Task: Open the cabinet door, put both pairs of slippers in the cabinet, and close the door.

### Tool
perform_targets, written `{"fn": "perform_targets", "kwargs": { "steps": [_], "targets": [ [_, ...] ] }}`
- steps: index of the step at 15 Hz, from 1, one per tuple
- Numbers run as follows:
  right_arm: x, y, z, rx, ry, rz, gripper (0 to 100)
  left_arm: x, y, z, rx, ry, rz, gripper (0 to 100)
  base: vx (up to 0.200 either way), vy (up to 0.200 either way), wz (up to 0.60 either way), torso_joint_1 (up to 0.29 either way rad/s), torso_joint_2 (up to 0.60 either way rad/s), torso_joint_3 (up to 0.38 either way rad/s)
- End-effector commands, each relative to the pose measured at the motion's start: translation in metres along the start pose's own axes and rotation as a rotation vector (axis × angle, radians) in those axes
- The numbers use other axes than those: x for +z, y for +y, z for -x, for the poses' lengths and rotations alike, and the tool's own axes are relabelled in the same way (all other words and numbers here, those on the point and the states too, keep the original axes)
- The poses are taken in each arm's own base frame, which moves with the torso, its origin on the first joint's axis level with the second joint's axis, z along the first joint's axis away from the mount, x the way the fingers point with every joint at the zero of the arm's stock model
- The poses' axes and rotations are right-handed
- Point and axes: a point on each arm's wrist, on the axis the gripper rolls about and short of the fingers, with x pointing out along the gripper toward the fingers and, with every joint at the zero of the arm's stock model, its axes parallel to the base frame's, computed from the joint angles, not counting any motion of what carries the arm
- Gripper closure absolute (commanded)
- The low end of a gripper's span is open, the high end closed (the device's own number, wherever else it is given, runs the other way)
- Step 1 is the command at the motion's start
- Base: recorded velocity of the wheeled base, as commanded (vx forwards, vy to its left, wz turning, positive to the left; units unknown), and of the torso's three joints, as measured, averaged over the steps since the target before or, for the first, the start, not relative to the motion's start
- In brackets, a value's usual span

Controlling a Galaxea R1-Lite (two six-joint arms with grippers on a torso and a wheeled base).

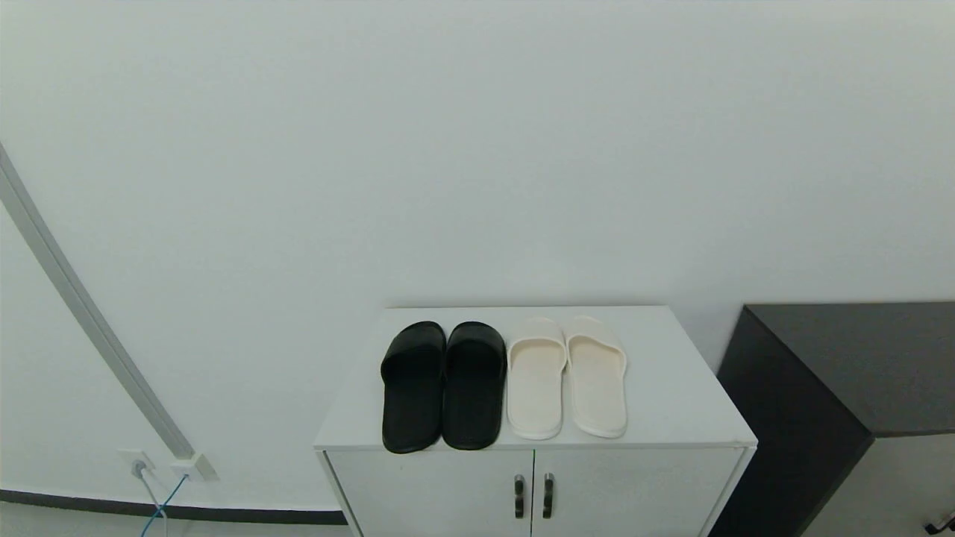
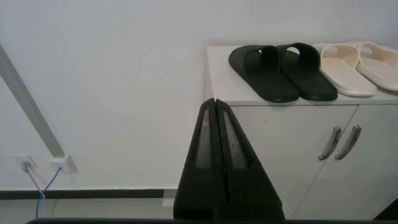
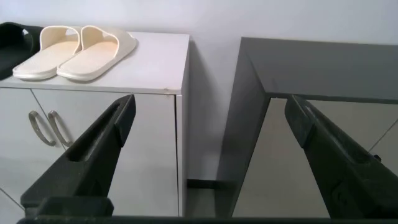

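A pair of black slippers [image 1: 444, 385] and a pair of cream slippers [image 1: 567, 377] lie side by side on top of a white cabinet [image 1: 671, 403]. Both cabinet doors are closed, with two dark handles [image 1: 532, 495] at the centre seam. In the left wrist view my left gripper [image 2: 216, 107] is shut with nothing in it, held low and off the cabinet's left front corner; the black slippers [image 2: 283, 71] and the handles [image 2: 340, 142] lie beyond it. My right gripper [image 3: 208, 112] stands open, in front of the gap between the white cabinet and a dark cabinet; the cream slippers [image 3: 74, 50] lie beyond it.
A dark grey cabinet [image 1: 835, 395] stands close to the right of the white one. A white wall is behind. On the left, a wall socket [image 1: 138, 464] with a blue cable and a slanted cable duct [image 1: 82, 306] sit near the floor.
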Motion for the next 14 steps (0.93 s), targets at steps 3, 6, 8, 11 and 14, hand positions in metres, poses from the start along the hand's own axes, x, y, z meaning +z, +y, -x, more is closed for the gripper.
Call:
{"fn": "perform_targets", "kwargs": {
  "steps": [3,6,8,11,14],
  "targets": [
    [0.001,0.0,-0.004,0.019,0.051,-0.001,0,0.0,0.0,0.0,0.001,0.001,0.0,100,0.0,0.0,0.0,0.0,0.0,0.0],
    [0.059,-0.004,-0.014,0.116,0.046,-0.069,0,0.0,0.0,0.0,0.001,0.001,0.0,100,0.0,0.0,0.0,0.0,0.0,0.0],
    [0.077,-0.002,-0.041,0.243,0.167,-0.075,0,0.0,0.0,0.0,0.001,0.001,0.0,100,0.0,0.0,0.0,0.0,0.0,0.0],
    [0.094,0.004,-0.084,0.388,0.288,-0.085,0,0.0,0.0,0.0,0.001,-0.001,0.0,100,0.0,0.0,0.0,0.0,0.0,0.0],
    [0.105,0.019,-0.112,0.481,0.35,-0.138,0,0.0,0.0,0.0,0.001,-0.001,0.0,100,0.0,0.0,0.0,0.0,0.0,0.0]
  ]
}}
